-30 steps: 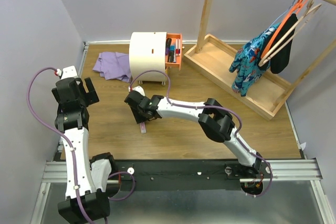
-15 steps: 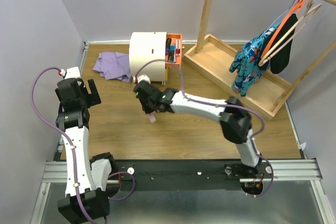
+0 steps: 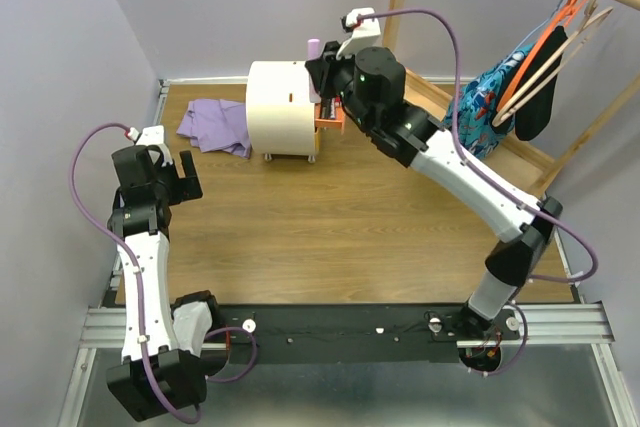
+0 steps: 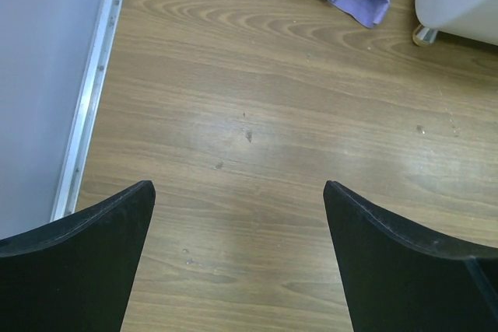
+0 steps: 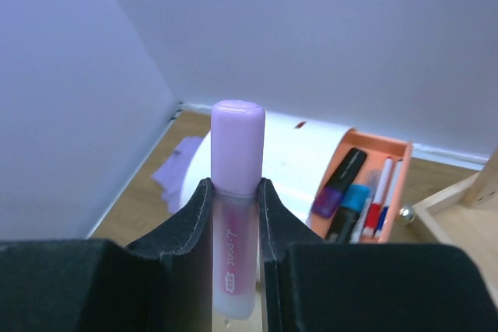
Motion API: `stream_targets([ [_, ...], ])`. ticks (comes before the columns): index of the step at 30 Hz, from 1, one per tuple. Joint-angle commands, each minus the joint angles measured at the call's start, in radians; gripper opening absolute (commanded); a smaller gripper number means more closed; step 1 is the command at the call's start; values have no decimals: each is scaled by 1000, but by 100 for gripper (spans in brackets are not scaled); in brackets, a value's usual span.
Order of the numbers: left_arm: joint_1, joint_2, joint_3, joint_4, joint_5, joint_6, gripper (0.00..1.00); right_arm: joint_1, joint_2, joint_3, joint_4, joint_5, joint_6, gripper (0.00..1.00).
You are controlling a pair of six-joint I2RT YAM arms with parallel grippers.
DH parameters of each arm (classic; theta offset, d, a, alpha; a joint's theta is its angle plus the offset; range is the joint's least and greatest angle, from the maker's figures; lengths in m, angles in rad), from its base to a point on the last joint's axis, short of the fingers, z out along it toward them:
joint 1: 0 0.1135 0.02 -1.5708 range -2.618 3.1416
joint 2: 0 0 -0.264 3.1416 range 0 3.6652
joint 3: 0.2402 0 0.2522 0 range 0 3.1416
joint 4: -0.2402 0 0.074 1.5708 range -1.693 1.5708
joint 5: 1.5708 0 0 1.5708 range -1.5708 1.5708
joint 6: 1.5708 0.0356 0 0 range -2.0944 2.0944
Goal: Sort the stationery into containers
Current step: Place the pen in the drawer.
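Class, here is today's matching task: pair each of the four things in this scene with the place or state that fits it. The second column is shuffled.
Things
1. lilac highlighter
2. purple cloth
3. orange drawer
4. left gripper

Places and states
A. pulled open, pens and markers inside
B. open, over the tabletop
C. crumpled on the tabletop beside the white chest
D. upright, clamped in the right gripper

Pairs: 1-D, 2-C, 3-A, 4-B
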Motion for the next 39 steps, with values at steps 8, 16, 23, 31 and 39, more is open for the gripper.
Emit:
stream_targets([
  [8,-7,-6,25,-10,67,7,99,-185,268,218,-15,55,15,1],
  [16,-13,3,32,1,76,7,99,-208,348,241,-26,-4,29,3],
  [23,-13,17,35,22,79,10,99,-211,380,258,-50,-24,52,36],
  [31,-13,67,78,51,98,17,99,-231,367,241,-66,-33,73,50],
  [39,-39,159,118,132,173,30,99,-272,282,158,-60,56,26,36],
])
